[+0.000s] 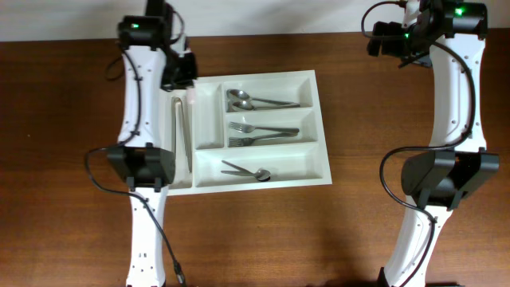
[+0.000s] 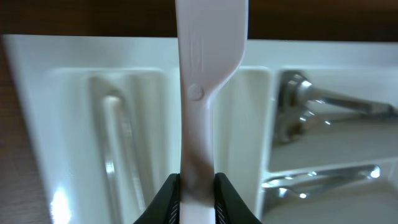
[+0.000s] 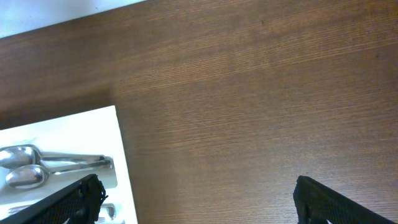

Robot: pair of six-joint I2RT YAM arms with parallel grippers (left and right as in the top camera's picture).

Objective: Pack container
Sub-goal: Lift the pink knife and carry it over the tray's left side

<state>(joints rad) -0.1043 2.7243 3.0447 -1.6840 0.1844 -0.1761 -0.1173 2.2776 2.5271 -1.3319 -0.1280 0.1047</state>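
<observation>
The brown wooden surface (image 1: 358, 119) takes up the whole scene; on it, left of centre, lies the container (image 1: 207, 115), its two narrow slots on the left and three wide ones to the right.

The left arm (image 1: 143, 119) reaches over the container's far left corner; the right arm (image 1: 458, 96) stands well apart at the right. The right end effector (image 3: 196, 199) hangs over bare wood just beyond the container's far right corner, its fingers spread wide with nothing between them. The left end effector (image 2: 198, 186) is clamped on a white plastic utensil (image 2: 199, 93), which points away from it over the ridge between the two narrow slots.

Spoons (image 1: 251, 101) lie in the far wide compartment, forks (image 1: 259, 134) in the middle one and a couple of metal pieces (image 1: 249, 171) in the near one; a long slim utensil (image 1: 182, 131) lies in the leftmost slot.

The step in hand looks like setting the white utensil into a narrow slot; I cannot tell which. To do it well, shift sideways until it clears the ridge; keep it parallel to the slot walls; lower it close to the floor before letting go, so that it neither bridges the divider nor bounces out; then lift straight up.
</observation>
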